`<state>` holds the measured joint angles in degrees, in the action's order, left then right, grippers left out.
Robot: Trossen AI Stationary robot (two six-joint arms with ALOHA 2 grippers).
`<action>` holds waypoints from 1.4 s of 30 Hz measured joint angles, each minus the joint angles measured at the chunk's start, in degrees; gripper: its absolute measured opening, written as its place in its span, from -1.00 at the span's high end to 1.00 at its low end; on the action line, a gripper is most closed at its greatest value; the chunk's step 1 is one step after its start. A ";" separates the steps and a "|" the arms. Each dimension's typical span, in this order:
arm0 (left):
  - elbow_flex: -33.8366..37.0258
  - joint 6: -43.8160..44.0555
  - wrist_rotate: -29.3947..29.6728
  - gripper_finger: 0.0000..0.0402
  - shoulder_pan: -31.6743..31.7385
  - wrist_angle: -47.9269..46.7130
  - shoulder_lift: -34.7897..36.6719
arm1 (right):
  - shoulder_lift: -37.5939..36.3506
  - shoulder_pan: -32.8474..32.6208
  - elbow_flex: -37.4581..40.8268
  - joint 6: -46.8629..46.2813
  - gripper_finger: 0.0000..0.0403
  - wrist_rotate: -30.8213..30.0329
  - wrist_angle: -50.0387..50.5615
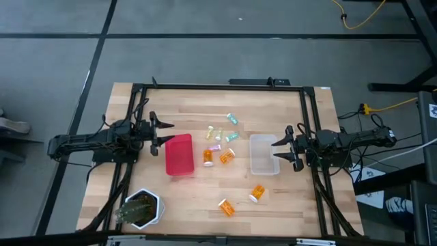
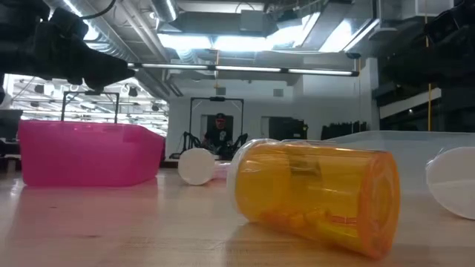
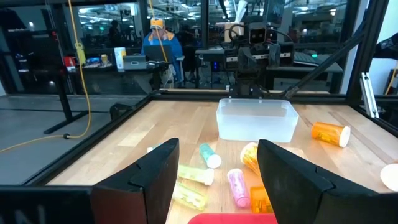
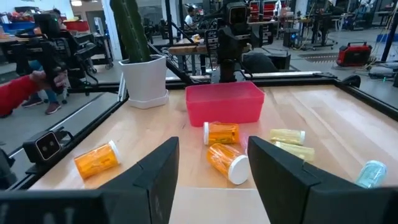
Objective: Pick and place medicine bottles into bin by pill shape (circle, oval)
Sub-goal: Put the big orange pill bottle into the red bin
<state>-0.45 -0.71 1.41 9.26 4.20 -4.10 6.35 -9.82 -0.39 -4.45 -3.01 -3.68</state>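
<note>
The bottles (image 1: 220,147) lie loose on the desk (image 1: 198,198) between the red bin (image 1: 179,154) and clear bin (image 1: 263,154); being on their sides, they will likely roll from a glancing touch. Left pincer (image 1: 164,133) and right pincer (image 1: 281,149) both hang spread wide, empty, touching nothing.

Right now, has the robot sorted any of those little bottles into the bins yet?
Apparently none. The red bin and the clear bin show no bottles inside. Nothing is in hand: the left end effector and right end effector both hang open beside their bins. All the sorting is left: the small pastel bottles and orange bottles lie between the bins, with two more orange ones nearer the front edge.
</note>
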 joint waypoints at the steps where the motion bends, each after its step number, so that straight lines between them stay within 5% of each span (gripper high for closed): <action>1: 0.00 0.02 0.02 -0.05 0.00 0.52 -0.02 | 0.00 0.01 -0.02 0.00 0.04 -0.40 0.00; 12: 0.00 2.77 0.06 -0.05 0.00 5.69 0.00 | 0.00 -0.01 0.01 -3.04 0.04 -10.48 0.02; 34: 0.01 8.29 2.33 -0.05 -0.02 21.99 0.00 | 0.02 0.02 -0.02 -5.83 0.04 -11.06 -0.24; 38: 0.01 14.45 9.35 -0.05 -0.02 21.73 -0.02 | 0.02 -0.01 -0.01 -8.83 0.04 -16.11 -1.31; 42: -0.01 17.15 10.11 -0.05 -0.02 21.26 -1.56 | 0.02 -0.01 0.00 -11.36 0.04 -22.65 -1.29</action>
<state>-0.46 16.44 11.52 9.23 25.46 -5.66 6.37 -9.82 -0.39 -15.80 -25.66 -4.97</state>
